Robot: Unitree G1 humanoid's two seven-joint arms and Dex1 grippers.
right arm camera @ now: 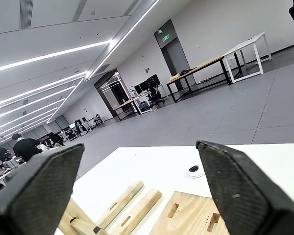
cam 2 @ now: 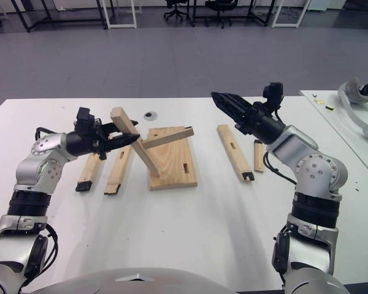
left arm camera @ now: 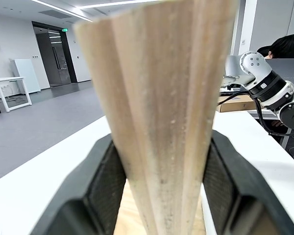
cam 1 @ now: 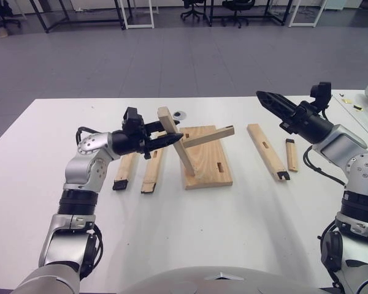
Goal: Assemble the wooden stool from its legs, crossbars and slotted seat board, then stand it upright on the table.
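I hold one leg (cam 1: 185,158) tilted on the seat board (cam 1: 211,174) in my clamped left gripper (cam 1: 173,140); right gripper (cam 1: 265,99) gapes empty, and four loose pieces (cam 1: 267,151) await fitting.

Black-tipped pale wooden legs (cam 1: 267,151), pale seat board (cam 1: 211,173), white table (cam 1: 172,233), black left gripper (cam 1: 175,139) and right gripper (cam 1: 262,97)

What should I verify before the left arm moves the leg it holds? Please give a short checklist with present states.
1. Left gripper shut on the leg: ok.
2. Leg upright: not ok, it tilts.
3. Leg's lower end locked into the seat board: cannot tell.
4. Crossbar firmly joined to the leg: cannot tell.
5. Right gripper open and empty: ok.
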